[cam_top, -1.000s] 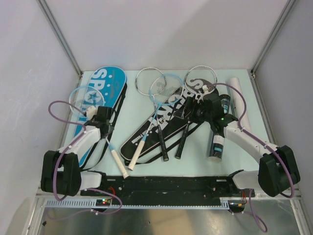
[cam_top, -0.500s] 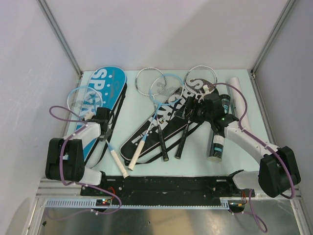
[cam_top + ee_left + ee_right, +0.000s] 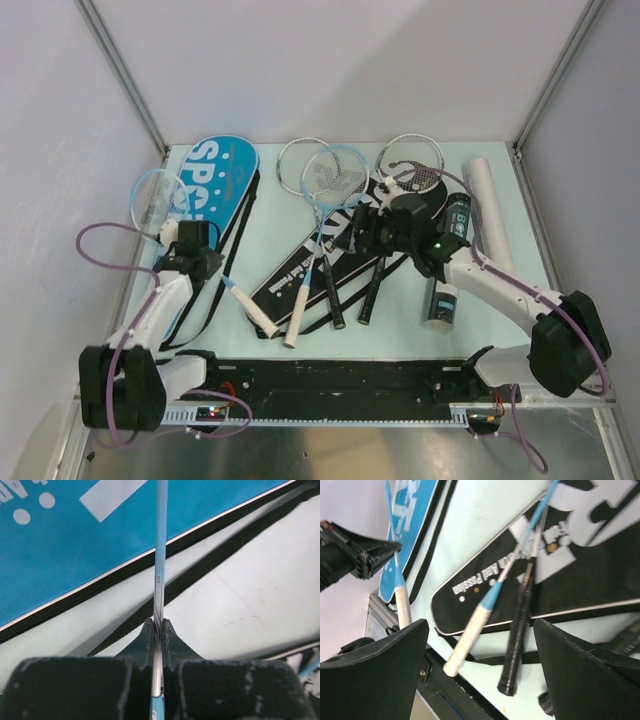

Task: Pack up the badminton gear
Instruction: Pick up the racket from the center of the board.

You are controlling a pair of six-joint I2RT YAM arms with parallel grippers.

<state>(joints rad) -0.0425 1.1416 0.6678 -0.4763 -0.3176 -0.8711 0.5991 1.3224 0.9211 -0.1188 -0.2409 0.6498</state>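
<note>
My left gripper (image 3: pixel 192 252) is shut on the thin shaft (image 3: pixel 160 555) of a blue-framed racket (image 3: pixel 155 195), whose white handle (image 3: pixel 255 315) points down to the right. It sits beside the blue SPORT bag (image 3: pixel 215 170), which fills the upper left of the left wrist view (image 3: pixel 60 555). My right gripper (image 3: pixel 362 232) hovers open over the black SPORT bag (image 3: pixel 335 250) with nothing between its fingers (image 3: pixel 480 624). Below it lie a second white-handled racket (image 3: pixel 470 640) and a black racket handle (image 3: pixel 517 640) across the black bag (image 3: pixel 570 580). A black shuttle tube (image 3: pixel 443 295) lies under the right arm.
A white tube (image 3: pixel 485 195) lies along the right edge of the table. Two more racket heads (image 3: pixel 300 165) (image 3: pixel 410 155) rest at the back. Bag straps (image 3: pixel 215 300) trail near the front. The black base rail (image 3: pixel 330 375) runs along the near edge.
My left gripper closed on the racket shaft and lifted it slightly, and the white handle swung up and right. My right arm shifted left over the black bag, still open.
</note>
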